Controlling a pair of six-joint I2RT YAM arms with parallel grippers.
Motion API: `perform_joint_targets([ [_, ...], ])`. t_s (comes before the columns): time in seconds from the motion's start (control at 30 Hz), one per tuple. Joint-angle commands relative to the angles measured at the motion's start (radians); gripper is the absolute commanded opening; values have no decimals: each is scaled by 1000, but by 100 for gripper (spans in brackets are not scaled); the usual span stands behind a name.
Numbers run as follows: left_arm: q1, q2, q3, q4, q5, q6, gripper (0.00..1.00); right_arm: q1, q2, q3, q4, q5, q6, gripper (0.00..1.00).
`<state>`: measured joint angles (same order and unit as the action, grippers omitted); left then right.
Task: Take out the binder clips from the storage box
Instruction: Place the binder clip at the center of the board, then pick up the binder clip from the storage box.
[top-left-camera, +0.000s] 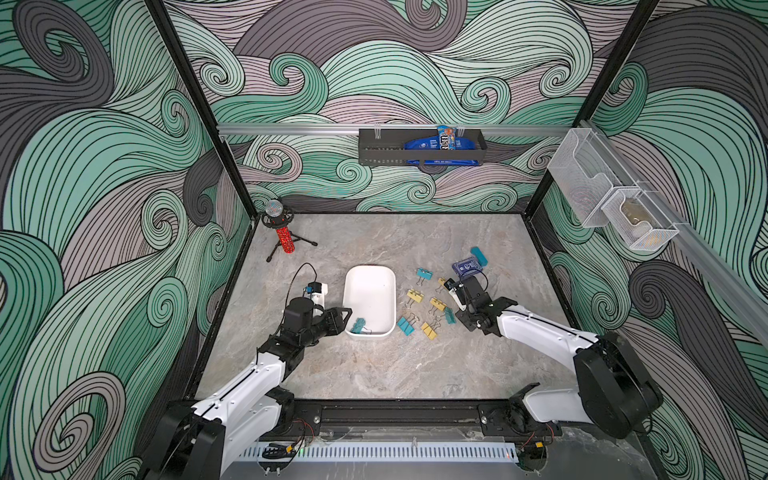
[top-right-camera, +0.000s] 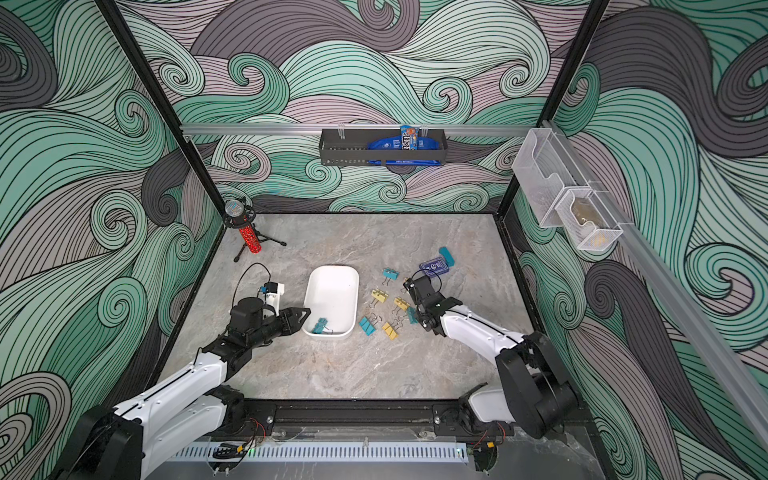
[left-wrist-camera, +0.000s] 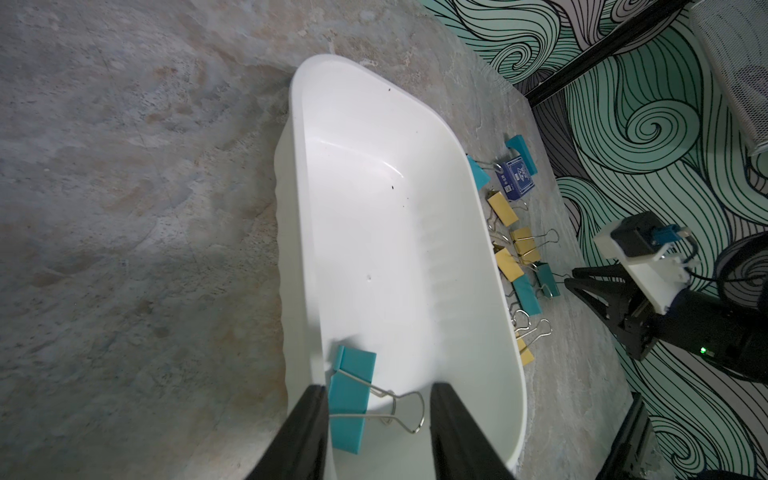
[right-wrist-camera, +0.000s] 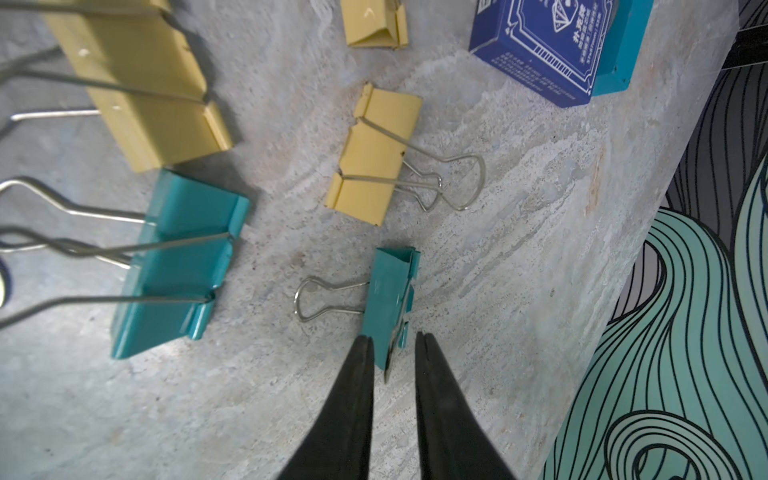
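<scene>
The white storage box (top-left-camera: 370, 299) (top-right-camera: 332, 295) (left-wrist-camera: 374, 208) lies mid-table. One teal binder clip (top-left-camera: 358, 325) (top-right-camera: 320, 325) (left-wrist-camera: 351, 399) rests in its near left corner. My left gripper (top-left-camera: 348, 317) (left-wrist-camera: 378, 390) is open at that corner, its fingers either side of this clip. Several teal and yellow binder clips (top-left-camera: 414, 296) (top-right-camera: 378, 296) lie on the table right of the box. My right gripper (top-left-camera: 456, 318) (right-wrist-camera: 392, 338) hangs low over them, jaws a little apart. Another teal clip (right-wrist-camera: 390, 291) lies on the table with its end between the tips, and neither finger visibly touches it.
A dark blue card box (top-left-camera: 467, 266) and a teal block (top-left-camera: 478, 255) lie behind the right gripper. A red tube on a small tripod (top-left-camera: 284, 241) stands at the back left. A black rack (top-left-camera: 419, 145) and white mesh baskets (top-left-camera: 602, 199) hang on the walls.
</scene>
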<state>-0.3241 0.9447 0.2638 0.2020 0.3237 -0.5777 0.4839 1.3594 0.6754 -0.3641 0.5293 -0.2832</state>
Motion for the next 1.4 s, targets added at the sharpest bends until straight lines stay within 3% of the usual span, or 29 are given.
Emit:
perform_joint_targets([
  [0.0,-6,-3,-1,9,11,1,44,9,-47,7,-11,-4,7,27],
  [0.23,-5,-9,19,-24,-14,9,44,117,-157,130,-147,13,4,36],
  [0.37,-5,-10,50,-45,-27,15,44,151,-195,223,-182,-82,13,38],
  [0.57,-5,9,82,-42,-53,14,44,176,-196,329,-6,-519,79,36],
  [0.73,-6,47,120,-47,-78,19,44,187,-60,372,97,-788,180,36],
  [1.03,-5,147,199,-116,-115,50,44,300,158,433,134,-899,285,37],
  [1.37,-4,134,162,-93,-134,44,44,327,368,538,90,-957,380,34],
])
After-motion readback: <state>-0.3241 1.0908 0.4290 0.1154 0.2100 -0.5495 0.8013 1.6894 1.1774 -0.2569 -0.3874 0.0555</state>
